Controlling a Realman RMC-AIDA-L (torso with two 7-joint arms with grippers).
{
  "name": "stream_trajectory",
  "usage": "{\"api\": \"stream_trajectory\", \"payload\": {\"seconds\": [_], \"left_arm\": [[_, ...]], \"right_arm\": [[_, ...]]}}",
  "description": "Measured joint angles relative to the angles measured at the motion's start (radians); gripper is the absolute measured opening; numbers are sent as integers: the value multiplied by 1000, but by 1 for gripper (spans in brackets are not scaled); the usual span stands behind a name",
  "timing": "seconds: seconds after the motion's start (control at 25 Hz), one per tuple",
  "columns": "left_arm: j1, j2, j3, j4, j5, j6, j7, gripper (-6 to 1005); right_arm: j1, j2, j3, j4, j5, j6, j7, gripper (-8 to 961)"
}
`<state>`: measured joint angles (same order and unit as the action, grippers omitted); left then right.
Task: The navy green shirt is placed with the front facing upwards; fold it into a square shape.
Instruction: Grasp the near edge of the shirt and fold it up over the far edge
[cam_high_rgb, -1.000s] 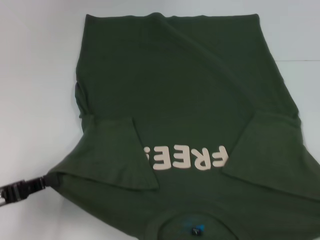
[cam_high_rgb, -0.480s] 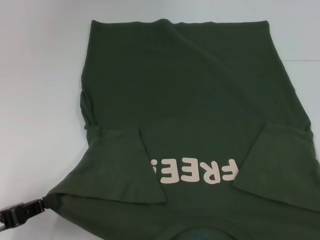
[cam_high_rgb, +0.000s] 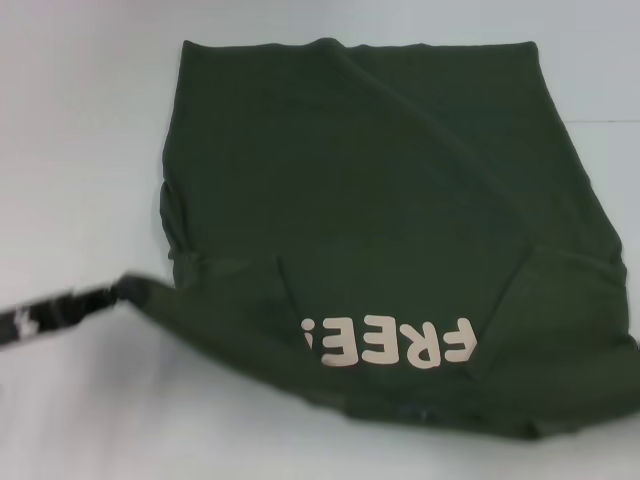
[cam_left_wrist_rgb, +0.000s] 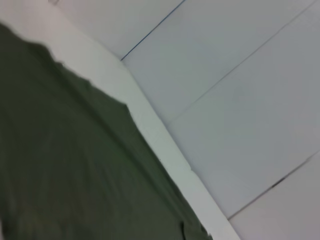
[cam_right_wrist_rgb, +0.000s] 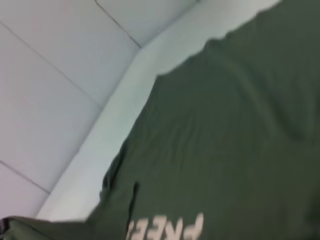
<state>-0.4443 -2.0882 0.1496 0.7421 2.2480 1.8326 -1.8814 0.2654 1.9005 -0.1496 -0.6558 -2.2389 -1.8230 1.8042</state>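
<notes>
- The large dark olive-green short-sleeved cotton shirt fills the middle and right of the head view, spread on the pale white desk.
- Its straight hem runs across the top of the frame, and the cream "FREE!" lettering reads upside down in the lower middle.
- Along the bottom of the frame the near edge of the shirt is lifted off the desk; its line slants from the middle left down toward the lower right, just under the lettering.
- A sleeve lies folded in on the right side of the frame, another fold of cloth sits at the left beside the lettering.
- The left gripper, a dark blurred shape at the middle left edge, is pinched on the shirt's left corner, which is drawn out to a point toward it.
- The left wrist view shows green cloth in its lower left, with the desk's pale edge and a light tiled floor beyond.
- The right wrist view looks over the shirt and part of the lettering.
- The right gripper itself shows in no view.
</notes>
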Motion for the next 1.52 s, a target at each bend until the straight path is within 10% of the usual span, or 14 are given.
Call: {"api": "stream_trajectory", "payload": {"seconds": [0.36, 1.04, 1.52], "left_arm": [[-202, 67, 11, -122, -3, -303, 12, 33], [-376, 53, 26, -285, -135, -764, 194, 34], [-457, 4, 27, -387, -289, -1075, 496, 33]], "right_arm": [[208, 11, 18, 15, 2, 234, 1, 62], [446, 51, -75, 154, 6, 828, -97, 70], [524, 85, -163, 261, 56, 1136, -222, 75]]}}
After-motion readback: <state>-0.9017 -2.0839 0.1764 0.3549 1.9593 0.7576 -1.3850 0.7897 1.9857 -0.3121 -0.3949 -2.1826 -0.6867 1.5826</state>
